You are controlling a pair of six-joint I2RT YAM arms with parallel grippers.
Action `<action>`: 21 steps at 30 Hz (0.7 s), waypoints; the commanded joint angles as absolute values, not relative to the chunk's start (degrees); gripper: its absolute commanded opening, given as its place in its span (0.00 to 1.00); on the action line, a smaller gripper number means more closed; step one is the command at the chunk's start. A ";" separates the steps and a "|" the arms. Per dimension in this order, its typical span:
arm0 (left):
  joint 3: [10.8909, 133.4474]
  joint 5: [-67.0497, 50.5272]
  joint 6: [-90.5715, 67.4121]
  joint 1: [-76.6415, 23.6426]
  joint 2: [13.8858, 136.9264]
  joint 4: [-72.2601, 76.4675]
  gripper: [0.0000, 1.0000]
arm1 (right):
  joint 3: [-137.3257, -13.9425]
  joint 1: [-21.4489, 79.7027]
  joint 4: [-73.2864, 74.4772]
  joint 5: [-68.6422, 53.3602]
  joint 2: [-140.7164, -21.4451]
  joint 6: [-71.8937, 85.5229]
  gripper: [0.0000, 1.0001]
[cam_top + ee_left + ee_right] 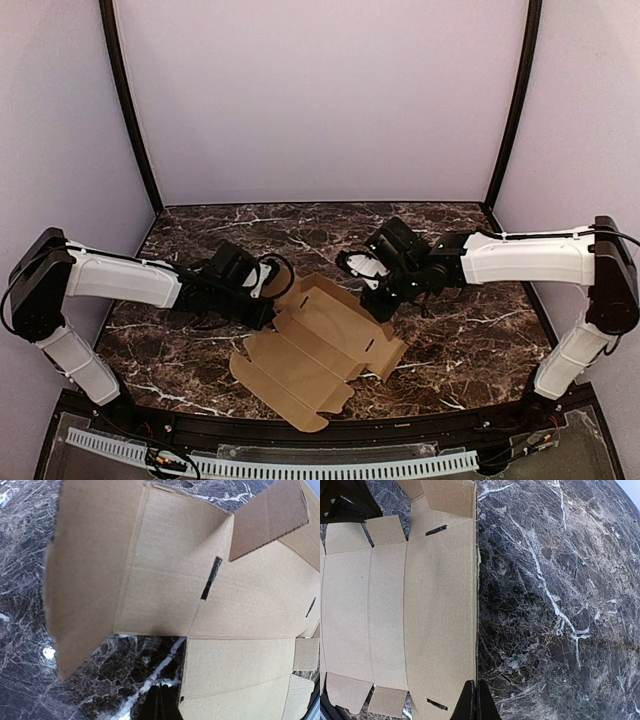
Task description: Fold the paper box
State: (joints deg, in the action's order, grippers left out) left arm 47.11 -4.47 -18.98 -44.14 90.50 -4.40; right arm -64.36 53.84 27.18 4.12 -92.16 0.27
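Brown cardboard paper box [318,352] lies mostly flat near desk [470,340] front edge | left gripper [162,705] pressed together | right gripper [476,700] pressed together

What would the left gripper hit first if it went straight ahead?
Probably the paper box: the shut left gripper points across a strip of table at its near panel, though height is unclear.

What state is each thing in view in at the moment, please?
paper box: unfolded, lying mostly flat, one end panel raised.
left gripper: shut, holding nothing.
right gripper: shut, holding the box's edge.
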 commanded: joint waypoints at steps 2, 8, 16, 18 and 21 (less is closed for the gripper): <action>45.77 -7.24 -20.69 -45.56 91.27 -3.27 0.01 | -63.99 54.05 25.27 3.86 -92.55 1.72 0.00; 45.80 -8.28 -21.59 -47.00 91.94 -1.74 0.00 | -63.43 54.14 25.05 3.65 -92.90 2.17 0.00; 46.31 -8.04 -22.50 -49.70 95.19 1.21 0.00 | -63.11 55.08 24.84 5.07 -94.79 2.27 0.00; 46.60 -7.94 -22.54 -50.08 96.12 1.60 0.00 | -63.12 55.40 24.99 5.77 -95.05 2.11 0.00; 46.61 -7.19 -22.44 -50.43 96.93 1.80 0.00 | -63.03 55.82 25.22 7.41 -94.91 1.74 0.00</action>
